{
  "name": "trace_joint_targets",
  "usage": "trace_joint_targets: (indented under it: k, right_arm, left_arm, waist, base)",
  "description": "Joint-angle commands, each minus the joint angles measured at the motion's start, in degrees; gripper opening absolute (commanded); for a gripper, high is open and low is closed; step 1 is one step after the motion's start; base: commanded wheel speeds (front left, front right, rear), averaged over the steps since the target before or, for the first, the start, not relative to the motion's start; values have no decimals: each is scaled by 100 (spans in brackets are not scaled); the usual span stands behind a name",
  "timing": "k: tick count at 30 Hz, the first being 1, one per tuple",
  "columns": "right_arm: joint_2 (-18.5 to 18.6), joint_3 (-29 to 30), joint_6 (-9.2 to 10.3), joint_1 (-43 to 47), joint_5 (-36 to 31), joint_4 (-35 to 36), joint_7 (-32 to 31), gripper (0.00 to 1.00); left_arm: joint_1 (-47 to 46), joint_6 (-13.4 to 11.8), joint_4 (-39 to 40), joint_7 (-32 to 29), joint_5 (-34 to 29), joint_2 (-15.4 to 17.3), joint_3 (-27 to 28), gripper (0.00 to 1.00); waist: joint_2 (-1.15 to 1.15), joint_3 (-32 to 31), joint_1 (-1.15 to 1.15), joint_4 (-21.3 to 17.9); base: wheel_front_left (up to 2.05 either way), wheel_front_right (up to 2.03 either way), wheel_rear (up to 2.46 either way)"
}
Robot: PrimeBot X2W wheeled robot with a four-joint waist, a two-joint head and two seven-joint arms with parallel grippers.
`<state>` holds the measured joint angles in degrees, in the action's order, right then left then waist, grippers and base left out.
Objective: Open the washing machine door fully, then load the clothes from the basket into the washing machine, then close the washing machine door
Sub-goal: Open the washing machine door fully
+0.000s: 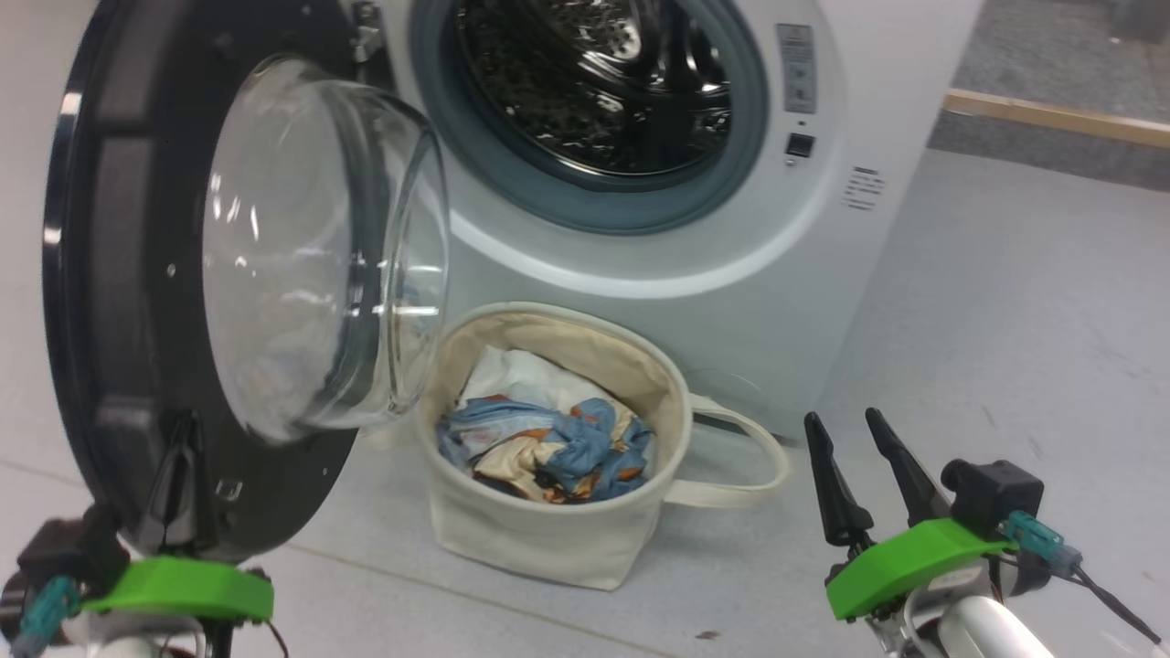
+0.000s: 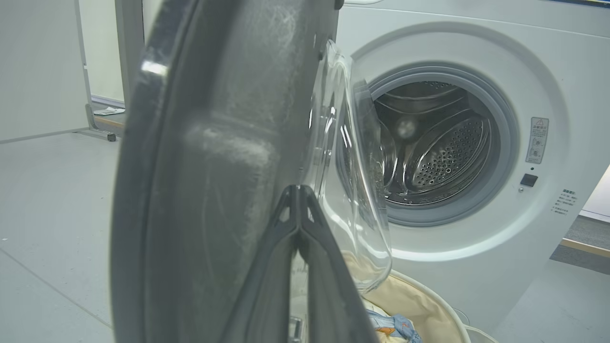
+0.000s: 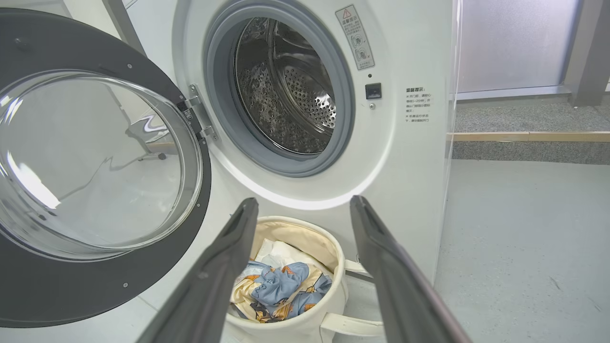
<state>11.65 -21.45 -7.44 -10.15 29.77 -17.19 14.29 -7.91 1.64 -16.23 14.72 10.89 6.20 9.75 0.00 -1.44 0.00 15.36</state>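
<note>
Cream basket (image 1: 539, 544) with clothes (image 1: 548, 448) beside the open washing machine door (image 1: 119, 274)

Left gripper (image 1: 186, 448): two long dark matte fingers, tapering to narrow tips; small triangular cut-outs just below the tips, seen in the left wrist view. Bright green moulded shell (image 1: 183, 588) at the finger base. Black block (image 1: 64, 553) beside it, teal plug (image 1: 46, 608) underneath.

Right gripper (image 1: 841, 419): same dark tapered fingers, same build. Green bracket (image 1: 905, 562), boxy black housing (image 1: 992, 493), teal connector (image 1: 1037, 539) feeding a thin black cable (image 1: 1111, 603). Pale rounded forearm (image 1: 987, 635) below. Small round hole partway along one finger, noted in the right wrist view.
</note>
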Motion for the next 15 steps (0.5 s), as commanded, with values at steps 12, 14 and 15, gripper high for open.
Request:
trace_joint_targets:
  k: [12, 14, 15]
  right_arm:
    - [93, -231, -5, -313, -11, 57, 71, 100]
    - [88, -260, -5, -356, -17, 36, 71, 100]
    - [83, -277, -5, -377, -20, 27, 71, 100]
  left_arm:
    - [-1500, 350, -1001, 28, 123, 346, 210, 0]
    - [-1674, 399, -1168, 28, 99, 375, 171, 0]
    - [-1764, 418, -1261, 28, 116, 376, 176, 0]
  waist:
    - [0, 334, 0, 980]
    - [0, 393, 0, 1088]
    - [0, 416, 0, 1133]
  base:
    - [0, 0, 0]
    - [0, 0, 0]
    - [0, 0, 0]
